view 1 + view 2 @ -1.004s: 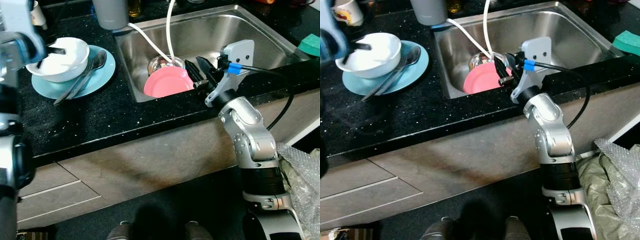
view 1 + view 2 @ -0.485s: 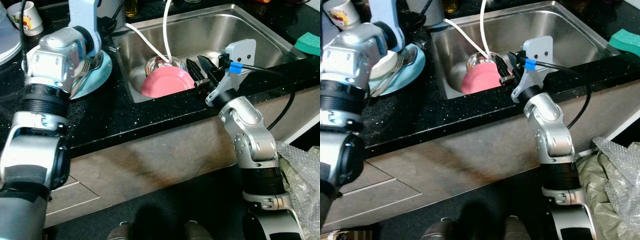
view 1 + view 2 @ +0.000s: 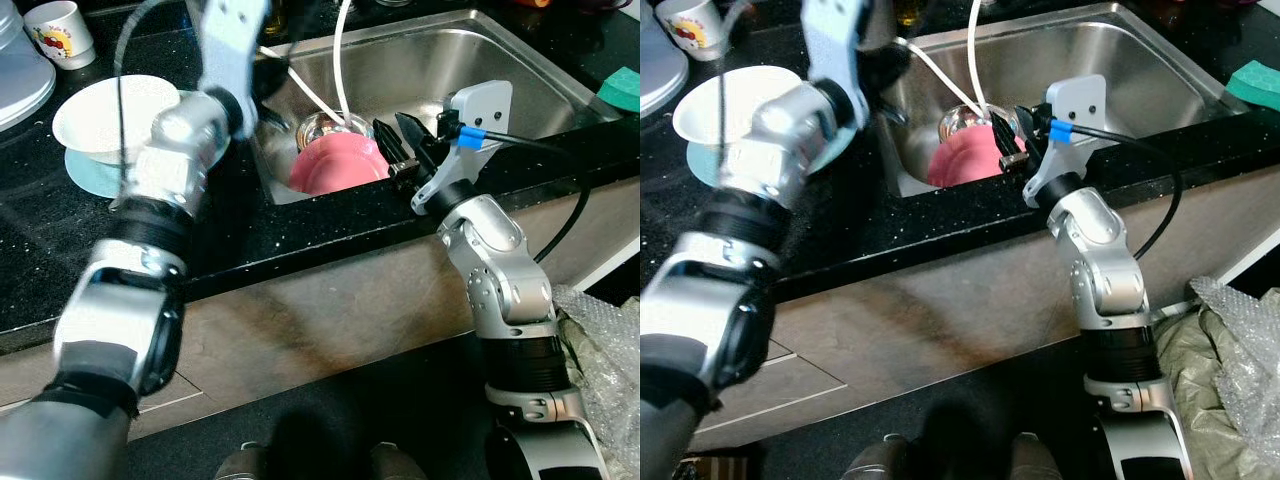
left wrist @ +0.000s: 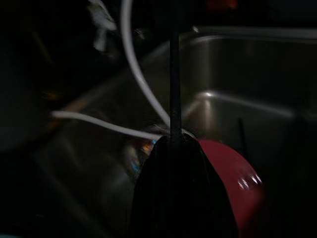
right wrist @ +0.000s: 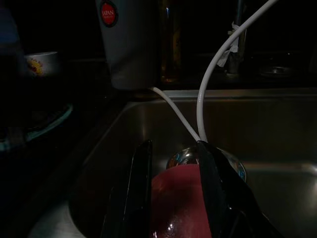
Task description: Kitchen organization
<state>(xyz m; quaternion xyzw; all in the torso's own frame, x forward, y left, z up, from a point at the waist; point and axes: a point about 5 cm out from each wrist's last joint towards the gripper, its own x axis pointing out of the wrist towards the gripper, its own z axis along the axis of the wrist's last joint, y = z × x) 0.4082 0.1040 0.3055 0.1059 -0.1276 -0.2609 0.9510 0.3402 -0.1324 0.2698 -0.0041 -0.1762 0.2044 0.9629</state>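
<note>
Inside the stainless steel sink we see a pink round plate against a shiny metal bowl; our right claw spreads released beside it, while whether our left claw is released or clenched we cannot tell.

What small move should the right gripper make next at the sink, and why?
Probably lower the right gripper a little onto the pink plate and close. Its fingers are open and sit at the plate's near edge; the wrist view shows the plate between them, not yet gripped. The left gripper hovers over the sink, its fingers blurred.
</note>
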